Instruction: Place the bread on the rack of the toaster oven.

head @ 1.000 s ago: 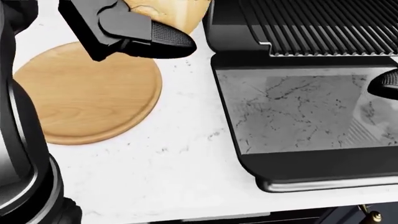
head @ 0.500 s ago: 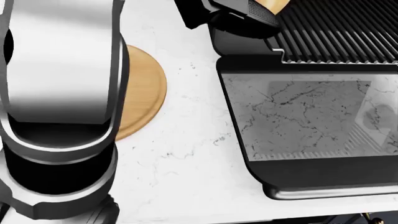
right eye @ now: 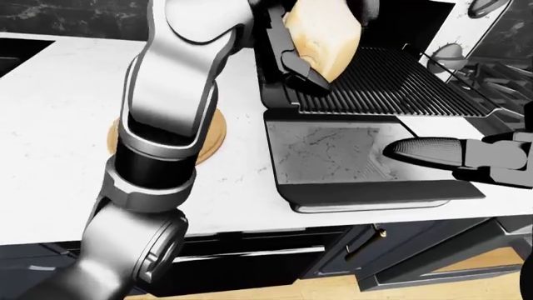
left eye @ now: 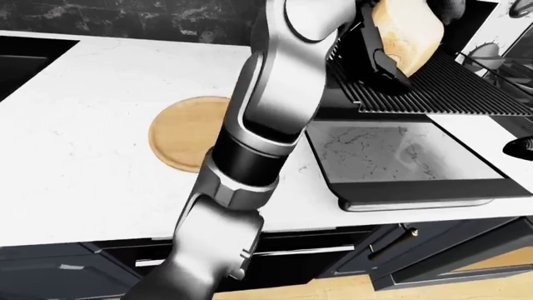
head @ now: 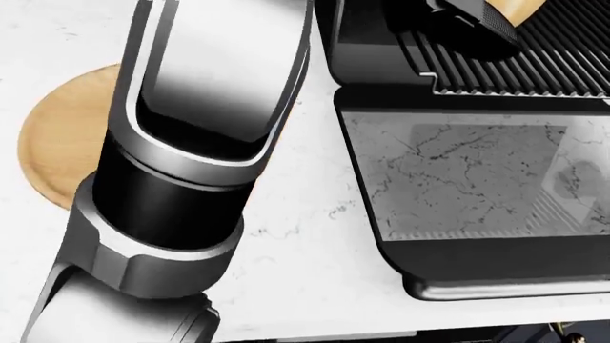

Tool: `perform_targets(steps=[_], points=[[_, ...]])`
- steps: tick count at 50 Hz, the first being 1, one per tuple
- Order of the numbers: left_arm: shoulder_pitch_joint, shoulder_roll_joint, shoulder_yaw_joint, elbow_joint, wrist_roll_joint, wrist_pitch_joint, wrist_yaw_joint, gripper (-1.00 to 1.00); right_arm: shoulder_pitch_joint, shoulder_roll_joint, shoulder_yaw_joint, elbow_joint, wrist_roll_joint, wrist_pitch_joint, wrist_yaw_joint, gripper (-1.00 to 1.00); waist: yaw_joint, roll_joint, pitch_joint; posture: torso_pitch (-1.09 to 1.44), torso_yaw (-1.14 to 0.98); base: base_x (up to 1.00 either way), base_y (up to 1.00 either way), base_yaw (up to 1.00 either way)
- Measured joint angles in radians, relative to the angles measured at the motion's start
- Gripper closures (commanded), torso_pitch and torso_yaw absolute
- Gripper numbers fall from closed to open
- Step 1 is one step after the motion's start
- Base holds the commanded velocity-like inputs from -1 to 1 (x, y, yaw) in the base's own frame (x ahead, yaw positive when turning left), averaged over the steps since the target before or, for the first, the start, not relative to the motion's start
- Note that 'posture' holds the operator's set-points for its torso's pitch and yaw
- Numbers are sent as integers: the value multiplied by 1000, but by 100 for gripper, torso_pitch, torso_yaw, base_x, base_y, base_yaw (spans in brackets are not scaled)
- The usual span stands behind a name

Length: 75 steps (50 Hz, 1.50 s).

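My left hand [left eye: 392,44] is shut on the pale, golden-crusted bread [left eye: 408,34] and holds it over the left part of the toaster oven's pulled-out black ribbed rack [left eye: 442,87]. The same bread shows in the right-eye view [right eye: 325,37]. The oven's glass door [left eye: 400,156] lies open flat on the white counter below the rack. My right hand [right eye: 433,153] hovers open over the door's right side, holding nothing. In the head view my left forearm [head: 209,107] fills the left half, and only a corner of the bread [head: 520,8] shows at the top.
A round wooden board [left eye: 187,131] lies bare on the white counter [left eye: 83,125], left of the oven and partly behind my left arm. A dark sink or cooktop [left eye: 25,59] sits at the far left. Dark cabinets [left eye: 350,256] run below the counter's edge.
My left hand has carried the bread rightward, from above the wooden board to over the oven rack. My left forearm has swung across the head view. The view shifted slightly.
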<state>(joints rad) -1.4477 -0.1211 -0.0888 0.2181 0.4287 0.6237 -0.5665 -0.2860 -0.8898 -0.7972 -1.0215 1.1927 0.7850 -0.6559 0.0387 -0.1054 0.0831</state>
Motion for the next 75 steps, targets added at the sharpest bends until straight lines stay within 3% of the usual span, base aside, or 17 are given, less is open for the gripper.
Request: perform_targets(steps=[26,33,44,57,60,61,68,71,75], points=[[-140,-28,26,459,-128,-282,149,100,45,26,-46,-17,-4,-1,27,-100,-1,-7,-9,0,0,0,0,0],[-149,-45,18,458,-140,-273,159,100,46,35,-31,-22,-15,0,28,-100,-3,-8,-8,0,0,0,0,0],[-154,-43,31,623,-152,-374,178,100,58,32,-64,-24,3,-1,30,-100,-3,-8,-12,0,0,0,0,0],[-153,-33,38,707,-152,-437,202,100,48,26,-45,-22,-1,-4,23,-100,-5,-10,-14,0,0,0,0,0],[-157,-30,41,714,-153,-439,205,89,50,33,-38,-24,-10,-4,27,-100,-5,-10,-14,0,0,0,0,0],[-157,-31,43,715,-154,-439,206,77,50,35,-39,-24,-10,-3,28,-100,-5,-10,-14,0,0,0,0,0],[-171,-34,49,746,-171,-452,219,55,62,36,-67,-26,1,1,32,-100,-4,-10,-14,0,0,0,0,0],[-181,-33,54,786,-179,-475,230,22,66,37,-62,-26,-2,-2,32,-100,-5,-10,-16,0,0,0,0,0],[-188,-37,57,823,-187,-490,237,14,69,38,-65,-26,0,-2,34,-100,-4,-11,-15,0,0,0,0,0]])
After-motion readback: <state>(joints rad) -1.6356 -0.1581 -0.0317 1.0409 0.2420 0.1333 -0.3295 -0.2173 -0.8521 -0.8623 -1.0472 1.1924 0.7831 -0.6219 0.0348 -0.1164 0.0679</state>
